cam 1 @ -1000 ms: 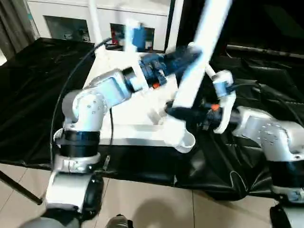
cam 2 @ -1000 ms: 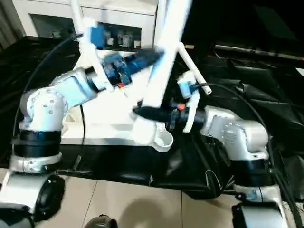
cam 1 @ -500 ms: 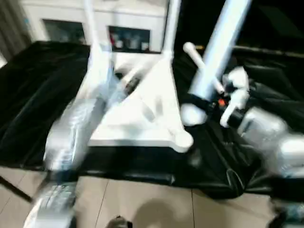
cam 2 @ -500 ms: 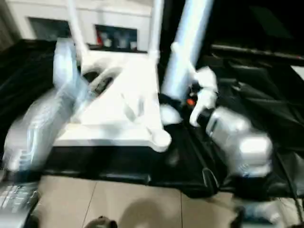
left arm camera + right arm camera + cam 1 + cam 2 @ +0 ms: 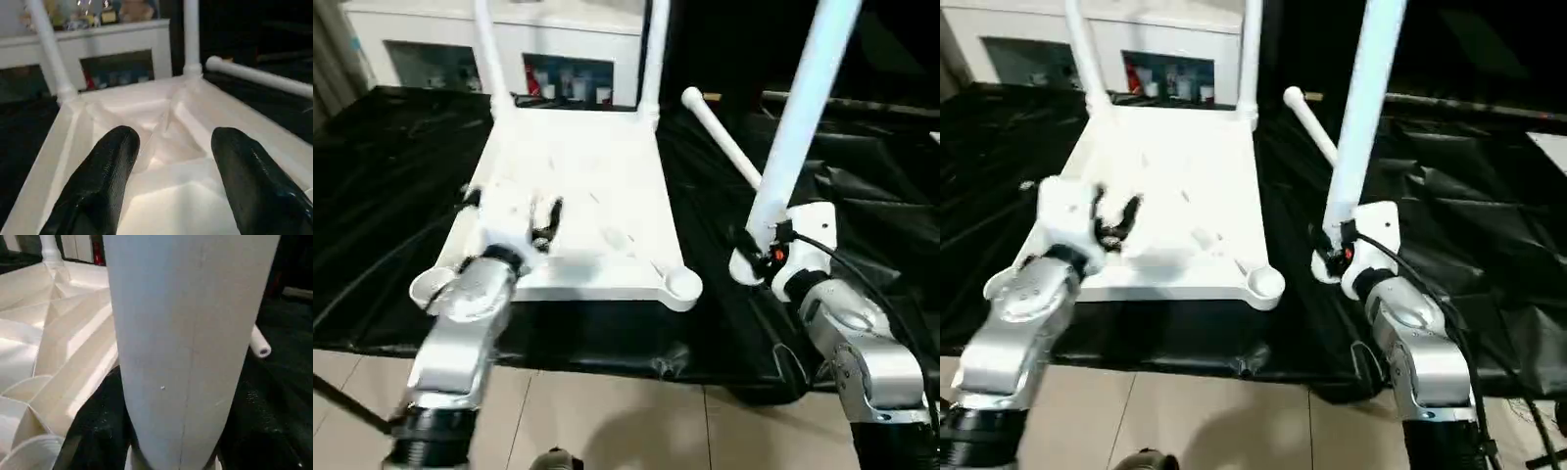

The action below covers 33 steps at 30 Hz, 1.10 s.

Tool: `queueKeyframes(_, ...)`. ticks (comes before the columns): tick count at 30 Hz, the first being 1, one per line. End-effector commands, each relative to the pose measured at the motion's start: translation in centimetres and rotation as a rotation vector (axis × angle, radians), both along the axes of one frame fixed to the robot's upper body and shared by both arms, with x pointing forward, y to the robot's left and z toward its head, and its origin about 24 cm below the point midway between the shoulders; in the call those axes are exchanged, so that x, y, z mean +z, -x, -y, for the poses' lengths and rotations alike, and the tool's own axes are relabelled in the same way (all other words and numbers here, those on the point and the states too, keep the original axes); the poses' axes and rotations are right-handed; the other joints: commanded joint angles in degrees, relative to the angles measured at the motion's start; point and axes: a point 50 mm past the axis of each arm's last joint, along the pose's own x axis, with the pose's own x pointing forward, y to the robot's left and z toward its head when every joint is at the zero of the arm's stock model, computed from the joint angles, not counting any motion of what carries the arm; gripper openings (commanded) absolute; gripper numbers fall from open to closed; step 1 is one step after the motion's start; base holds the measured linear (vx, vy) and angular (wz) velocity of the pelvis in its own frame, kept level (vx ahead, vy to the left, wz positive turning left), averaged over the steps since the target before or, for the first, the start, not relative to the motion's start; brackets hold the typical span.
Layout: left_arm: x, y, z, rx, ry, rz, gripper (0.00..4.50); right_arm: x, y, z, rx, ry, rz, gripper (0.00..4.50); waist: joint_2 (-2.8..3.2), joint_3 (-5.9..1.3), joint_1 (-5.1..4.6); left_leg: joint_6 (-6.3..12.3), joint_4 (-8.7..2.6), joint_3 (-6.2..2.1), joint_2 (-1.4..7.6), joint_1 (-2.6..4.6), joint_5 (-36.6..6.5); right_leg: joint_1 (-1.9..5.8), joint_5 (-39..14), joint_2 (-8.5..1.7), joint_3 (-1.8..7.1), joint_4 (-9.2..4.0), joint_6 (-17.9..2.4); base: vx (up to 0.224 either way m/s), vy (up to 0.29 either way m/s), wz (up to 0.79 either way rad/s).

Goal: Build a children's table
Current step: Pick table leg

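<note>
Right gripper point(image 5: 756, 257), centre right of frame, is clamped on 1 leg point(image 5: 795, 117) near its flared end, holding it steeply upright beside the tabletop point(image 5: 578, 196). Left gripper point(image 5: 171, 166), fingers apart and holding nothing, hangs over the ribbed underside. 2 legs stand seated in the far sockets; 1 spare leg point(image 5: 720, 137) lies on the black cloth point(image 5: 382, 196). Risk, as you judge it: the held leg meets the near right socket point(image 5: 683, 286) tilted, then jams or shoves the tabletop.
</note>
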Motion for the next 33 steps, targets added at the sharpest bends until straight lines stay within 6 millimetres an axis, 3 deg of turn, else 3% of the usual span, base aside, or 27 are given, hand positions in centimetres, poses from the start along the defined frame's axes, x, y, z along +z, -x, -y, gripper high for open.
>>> queueKeyframes(1,0.1,-0.2,0.2,0.001,-0.012,0.008,2.96,0.2,-0.2,0.0,0.006,0.017,0.02,1.91,1.04,-2.09,-0.78,-4.24,-5.26,-2.93,2.05,-1.27,-40.7,5.21,-47.3,-5.78,0.53,-6.1,-2.9,-0.01,0.008,0.22)
queueKeyframes(3,0.1,-0.3,0.3,-0.002,-0.012,0.01,2.96,0.3,-0.3,-0.2,0.019,0.019,0.026,1.91,2.13,-2.24,-0.44,-4.58,-8.24,-2.49,1.31,-3.35,-43.3,7.54,-41.7,-3.11,0.61,-1.95,-4.0,0.004,0.007,0.51)
queueKeyframes(4,0.0,-0.4,0.4,-0.005,-0.017,0.011,2.96,0.3,-0.3,-0.4,0.036,0.02,0.031,1.91,0.99,-2.52,-0.65,-5.88,-8.15,-1.4,0.58,-1.23,-41.6,5.47,-36.5,-2.95,1.6,-1.31,-7.8,0.009,0.0,0.58)
queueKeyframes(5,0.0,-0.4,0.5,-0.013,-0.021,0.011,2.96,0.2,-0.3,-0.7,0.061,0.021,0.03,1.91,-0.51,-2.33,-0.62,-4.72,-3.2,-1.83,0.76,1.15,-38.4,3.51,-43.2,-7.21,2.68,-5.83,-9.1,0.072,-0.04,0.79)
queueKeyframes(6,-0.1,-0.5,0.6,-0.023,-0.034,0.011,2.96,0.1,-0.2,-1.2,0.097,0.017,0.027,1.91,-1.27,-0.73,-0.97,0.99,9.47,-2.45,0.95,3.49,-18.4,2.55,-50.8,-14.72,3.96,-12.62,-12.5,0.106,-0.023,0.68)
queueKeyframes(7,-0.1,-0.5,0.6,-0.026,-0.038,0.012,2.96,0.0,-0.2,-1.5,0.114,0.013,0.023,1.91,-0.34,-0.41,-1.04,1.41,10.75,-3.48,2.19,0.17,-12.3,6.02,-51.0,-16.03,4.02,-12.15,-11.9,0.106,-0.023,0.68)
queueKeyframes(8,-0.1,-0.5,0.7,-0.027,-0.04,0.013,2.96,-0.1,-0.1,-1.7,0.13,0.01,0.02,1.91,0.52,-0.59,-0.73,0.79,8.1,-2.89,3.88,-1.01,-13.4,8.63,-49.1,-14.14,0.96,-11.07,-9.0,0.097,0.052,0.53)
queueKeyframes(9,-0.1,-0.5,0.7,-0.027,-0.04,0.013,2.96,-0.1,-0.1,-1.7,0.13,0.01,0.02,1.91,1.33,-0.8,-0.51,1.26,5.76,-2.79,4.23,0.39,-16.9,9.06,-45.3,-11.98,-0.2,-10.1,-9.3,0.118,0.074,0.77)
queueKeyframes(10,0.0,-0.5,0.6,-0.026,-0.041,0.013,2.96,-0.3,-0.1,-2.2,0.169,0.022,0.023,1.91,3.25,-3.25,-2.96,9.04,-2.95,-7.86,4.73,8.04,-20.1,3.94,-21.8,1.07,-2.79,-0.31,-8.5,0.118,0.074,0.77)
queueKeyframes(12,-0.1,-0.5,0.5,-0.025,-0.042,0.012,2.96,-0.4,0.0,-2.3,0.177,0.024,0.02,1.91,4.11,-4.56,-5.05,24.36,-1.43,-14.47,5.34,12.55,-6.3,-2.57,-13.9,3.15,1.32,7.17,-3.3,0.141,0.059,0.67)
queueKeyframes(14,-0.1,-0.4,0.4,-0.024,-0.045,0.006,2.96,-0.4,0.0,-2.6,0.174,0.009,0.032,1.91,3.38,-4.44,-4.64,25.9,-1.15,-13.4,5.05,10.7,3.2,-5.82,-9.1,2.64,3.94,9.69,0.7,0.151,0.051,0.49)
queueKeyframes(15,-0.2,-0.3,0.3,-0.029,-0.043,0.002,2.96,-0.4,-0.1,-2.5,0.154,0.002,0.033,1.91,2.42,-4.52,-4.91,23.45,-1.75,-10.8,6.87,10.87,7.4,-7.78,-4.2,1.35,5.84,9.57,2.9,0.134,0.005,0.35)
queueKeyframes(17,-0.2,-0.4,0.4,-0.041,-0.038,-0.003,2.96,-0.3,-0.2,-2.3,0.137,-0.001,0.034,1.91,-0.59,-3.99,-3.9,19.99,-2.79,-7.29,4.45,8.56,1.7,-6.43,3.7,-0.29,8.64,4.87,-0.1,0.136,-0.016,0.29)
queueKeyframes(18,-0.2,-0.4,0.4,-0.041,-0.038,-0.003,2.96,-0.3,-0.2,-2.3,0.137,-0.001,0.034,1.91,-3.91,-3.9,-2.96,15.05,-0.35,-3.37,-1.26,6.66,-11.9,-2.33,0.6,-2.04,12.73,-1.58,-1.4,0.149,-0.099,0.24)
queueKeyframes(19,-0.4,-0.4,0.7,-0.081,-0.021,-0.011,2.96,-0.3,-0.2,-1.9,0.109,0.009,0.03,1.91,-4.76,-3.33,-1.86,12.33,3.15,-1.44,-4.0,5.56,-15.4,-0.32,-12.8,-4.36,15.37,-5.1,-2.0,0.149,-0.099,0.24)
queueKeyframes(20,-0.5,-0.3,1.2,-0.138,0.008,-0.021,2.96,-0.3,-0.2,-1.4,0.077,0.014,0.028,1.91,-3.59,-3.9,-0.4,7.62,6.33,-1.92,-4.33,4.65,-13.6,2.65,-26.5,-7.31,18.3,-6.36,-9.2,0.141,-0.092,0.27)
queueKeyframes(22,-0.6,-0.3,1.4,-0.157,0.018,-0.024,2.96,-0.3,-0.2,-1.2,0.066,0.015,0.028,1.91,-2.94,-3.5,0.32,3.21,6.98,-3.15,-3.17,2.08,-8.3,4.98,-25.3,-6.41,17.67,-5.42,-15.6,0.116,-0.05,0.11)
queueKeyframes(23,-0.8,-0.3,1.5,-0.173,0.05,-0.031,2.96,0.0,-0.1,-0.9,0.041,-0.005,0.044,1.91,-1.75,-2.98,1.08,-1.82,6.67,-1.75,-4.16,4.06,-11.5,4.08,-23.6,-1.05,21.16,-6.12,-18.9,0.094,-0.034,-0.04)
queueKeyframes(24,-0.9,-0.2,1.5,-0.177,0.07,-0.038,2.96,0.2,-0.1,-0.7,0.031,-0.014,0.054,1.91,-0.29,-2.86,2.04,-4.74,3.49,-1.95,-2.41,5.13,-10.3,2.97,-18.9,3.42,21.45,-5.59,-16.5,0.081,0.019,-0.21)
queueKeyframes(25,-1.0,-0.2,1.5,-0.178,0.076,-0.04,2.96,0.3,0.0,-0.7,0.028,-0.017,0.057,1.91,0.53,-2.84,1.42,-6.03,0.47,-1.64,-1.04,7.26,-9.4,0.9,-16.6,6.42,19.44,-4.58,-12.4,0.081,0.019,-0.21)
queueKeyframes(26,-1.0,-0.2,1.5,-0.18,0.087,-0.044,2.96,0.4,0.0,-0.6,0.023,-0.022,0.062,1.91,3.15,-3.84,-1.09,-5.7,-4.08,-5.85,7.78,14.43,-6.5,-7.59,-15.3,5.48,12.68,4.21,-4.8,0.08,0.065,-0.39)
queueKeyframes(27,-1.1,-0.2,1.3,-0.171,0.115,-0.037,2.96,0.6,0.2,-0.5,0.016,-0.013,0.074,1.91,2.02,-4.66,-1.47,-3.92,-4.03,-5.81,10.72,16.03,-3.9,-9.05,-13.0,3.22,10.34,6.5,-3.6,0.083,0.067,-0.45)
queueKeyframes(29,-1.0,-0.2,1.0,-0.144,0.138,-0.024,2.96,0.8,0.7,-0.4,0.004,0.001,0.081,1.91,0.29,-4.96,-1.33,-3.39,-2.3,1.06,8.29,13.59,15.4,-9.6,7.9,-0.26,6.81,4.76,-6.0,0.085,0.059,-0.44)
queueKeyframes(30,-1.1,-0.3,0.9,-0.135,0.119,-0.031,2.96,0.8,0.8,-0.3,-0.003,0.004,0.082,1.91,-2.23,-5.33,-1.31,-2.11,1.08,5.11,1.03,12.46,14.7,-7.42,17.3,0.6,8.54,1.32,-10.6,0.103,0.051,-0.5)
queueKeyframes(31,-1.2,-0.3,0.9,-0.131,0.111,-0.034,2.96,0.8,0.9,-0.3,-0.006,0.005,0.083,1.91,-4.92,-5.79,-0.33,-0.45,3.67,5.95,-3.8,7.74,6.5,-1.6,19.1,1.16,12.86,-0.62,-13.5,0.103,0.051,-0.5)
queueKeyframes(32,-1.4,-0.3,0.8,-0.127,0.085,-0.045,2.96,0.6,1.0,-0.3,-0.022,-0.004,0.076,1.91,-4.34,-5.86,2.66,1.34,8.88,1.48,-4.31,2.72,-12.5,2.69,22.7,-5.7,20.27,-3.55,-22.4,0.096,0.043,-0.39)
queueKeyframes(33,-1.5,-0.3,0.9,-0.133,0.075,-0.049,2.96,0.6,1.1,-0.2,-0.028,-0.008,0.073,1.91,-3.91,-6.3,3.74,-0.73,9.97,0.52,-3.99,2.1,-13.0,2.43,30.1,-5.24,21.58,-3.1,-24.3,0.047,0.013,-0.44)
